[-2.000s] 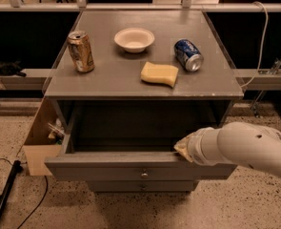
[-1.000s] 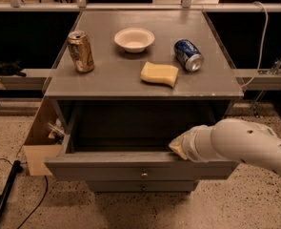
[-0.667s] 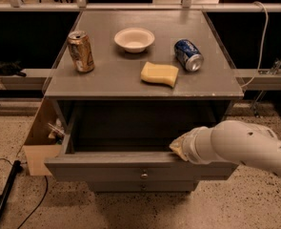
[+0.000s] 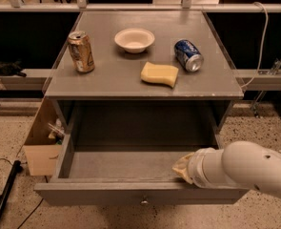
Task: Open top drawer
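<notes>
Speckled flr [image 4: 4, 137], 1 cardboard box [image 4: 41, 159], grey tabletop [image 4: 116, 75]

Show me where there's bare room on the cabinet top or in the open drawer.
The top drawer has a bare floor left of the tool, which sits at its front-right rim. On the cabinet top, free patches are the front strip between gold can and sponge, and the rear corners. It is crowded among bowl, sponge and blue can.

One view. Camera high, out front, pitched down, close range. Flat grey tabletop [image 4: 111, 80] fills upper half. Wide grey-painted wooden top drawer [image 4: 92, 193], pulled out, fills lower half. White rounded robot arm [image 4: 247, 168] at lower right. Tool [image 4: 183, 168] at drawer front edge, right side. Speckled floor [image 4: 268, 123] at margins.
</notes>
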Robot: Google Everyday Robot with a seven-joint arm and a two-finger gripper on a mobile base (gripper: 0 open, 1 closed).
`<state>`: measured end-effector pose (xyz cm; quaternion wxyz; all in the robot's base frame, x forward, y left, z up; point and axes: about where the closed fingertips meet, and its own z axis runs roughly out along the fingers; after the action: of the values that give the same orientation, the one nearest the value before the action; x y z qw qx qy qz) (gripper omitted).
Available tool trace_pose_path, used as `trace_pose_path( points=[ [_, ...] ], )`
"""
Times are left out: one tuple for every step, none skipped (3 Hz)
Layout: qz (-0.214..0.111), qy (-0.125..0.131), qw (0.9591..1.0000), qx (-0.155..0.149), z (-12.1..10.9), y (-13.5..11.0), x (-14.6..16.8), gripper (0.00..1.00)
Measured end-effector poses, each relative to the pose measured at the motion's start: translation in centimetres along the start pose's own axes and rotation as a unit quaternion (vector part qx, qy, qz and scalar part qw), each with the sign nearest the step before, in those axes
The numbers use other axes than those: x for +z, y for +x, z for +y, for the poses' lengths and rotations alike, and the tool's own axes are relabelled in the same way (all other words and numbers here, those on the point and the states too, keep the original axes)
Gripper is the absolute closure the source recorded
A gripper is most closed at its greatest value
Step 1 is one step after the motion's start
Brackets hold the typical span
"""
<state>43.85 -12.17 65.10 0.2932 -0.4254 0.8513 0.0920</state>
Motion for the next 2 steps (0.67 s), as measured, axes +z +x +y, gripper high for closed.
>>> trace_pose_path(
  points=[
    [0.0, 0.0, 1.0, 0.0, 0.0, 0.0, 0.0, 1.0],
    [0.0, 0.0, 1.0, 0.0, 0.0, 0.0, 0.0, 0.83]
  ],
)
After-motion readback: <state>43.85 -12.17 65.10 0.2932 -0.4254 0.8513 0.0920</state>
